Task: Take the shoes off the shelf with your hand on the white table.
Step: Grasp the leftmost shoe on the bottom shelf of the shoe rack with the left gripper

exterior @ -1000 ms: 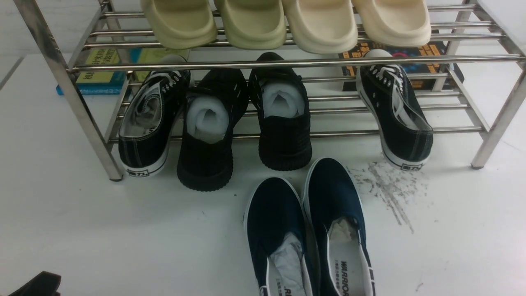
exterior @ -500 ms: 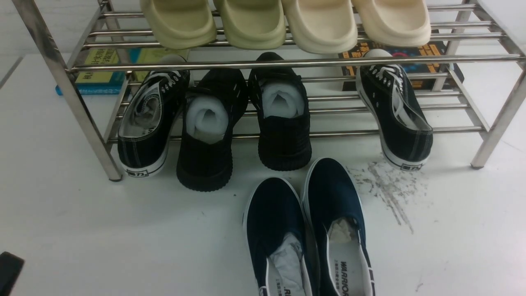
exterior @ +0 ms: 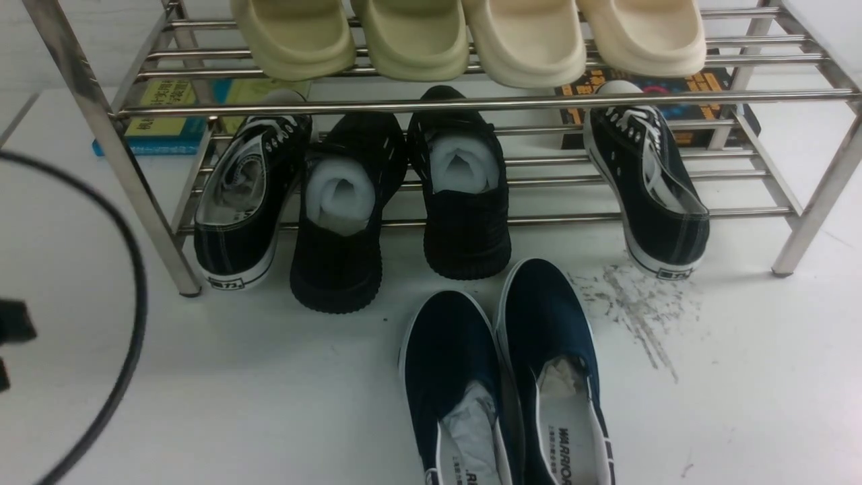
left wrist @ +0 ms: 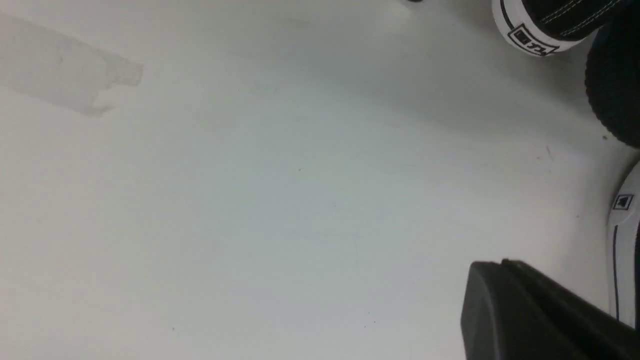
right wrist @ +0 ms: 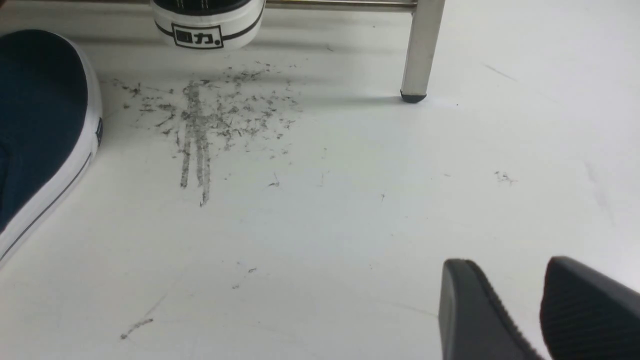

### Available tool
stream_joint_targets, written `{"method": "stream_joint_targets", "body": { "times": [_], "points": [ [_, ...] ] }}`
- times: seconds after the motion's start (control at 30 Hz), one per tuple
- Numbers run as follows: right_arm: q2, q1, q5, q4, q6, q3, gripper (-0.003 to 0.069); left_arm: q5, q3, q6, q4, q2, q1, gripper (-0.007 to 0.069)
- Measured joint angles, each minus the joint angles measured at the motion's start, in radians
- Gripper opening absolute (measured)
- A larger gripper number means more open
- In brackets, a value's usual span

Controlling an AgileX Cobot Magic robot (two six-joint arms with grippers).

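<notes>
White table [exterior: 202, 404] under both grippers. Left gripper [left wrist: 500, 290] pinched closed, empty; right gripper [right wrist: 506, 280] slightly parted, empty. Shoes [exterior: 337, 269] ahead, between them, on the shelf's [exterior: 471, 103] lower tier.

On shelf [exterior: 471, 103] lower tier: shoes [exterior: 468, 236] between canvas sneakers [exterior: 242, 229]; slippers [exterior: 411, 40] above; slip-ons [exterior: 539, 316] before them on table [exterior: 202, 377].

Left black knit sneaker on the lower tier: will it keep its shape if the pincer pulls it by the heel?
Probably mostly: the white paper stuffing fills the left black knit sneaker, though the knit collar may fold. Its ribbed sole likely grips, and could catch on the rack tube it rests across.
</notes>
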Motion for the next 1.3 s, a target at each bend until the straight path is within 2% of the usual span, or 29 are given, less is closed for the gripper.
{"method": "stream_joint_targets", "body": {
  "times": [0.13,0.2,0.23,0.37,0.43,0.57,0.77,1.0,1.3],
  "points": [
    [0.000,0.000,0.000,0.000,0.000,0.000,0.0237,0.021,-0.166,0.135,-0.063,0.226,-0.015,0.0064],
    [0.000,0.000,0.000,0.000,0.000,0.000,0.0237,0.017,-0.224,0.167,-0.103,0.301,-0.068,0.0099],
    [0.000,0.000,0.000,0.000,0.000,0.000,0.0237,0.009,-0.257,0.168,-0.117,0.343,-0.125,0.0122],
    [0.000,0.000,0.000,0.000,0.000,0.000,0.0237,-0.043,-0.327,0.108,-0.085,0.427,-0.260,0.0167],
    [0.000,0.000,0.000,0.000,0.000,0.000,0.0237,-0.089,-0.377,0.001,0.003,0.506,-0.357,0.0217],
    [0.000,0.000,0.000,0.000,0.000,0.000,0.0237,-0.120,-0.447,-0.137,0.151,0.627,-0.447,0.0298],
    [0.000,0.000,0.000,0.000,0.000,0.000,0.0237,-0.169,-0.516,-0.241,0.247,0.761,-0.473,0.0370],
    [0.000,0.000,0.000,0.000,0.000,0.000,0.0237,-0.278,-0.517,-0.323,0.328,0.852,-0.474,0.0377],
    [0.000,0.000,0.000,0.000,0.000,0.000,0.0237,-0.303,-0.518,-0.487,0.508,0.917,-0.474,0.0375]
  ]
}}
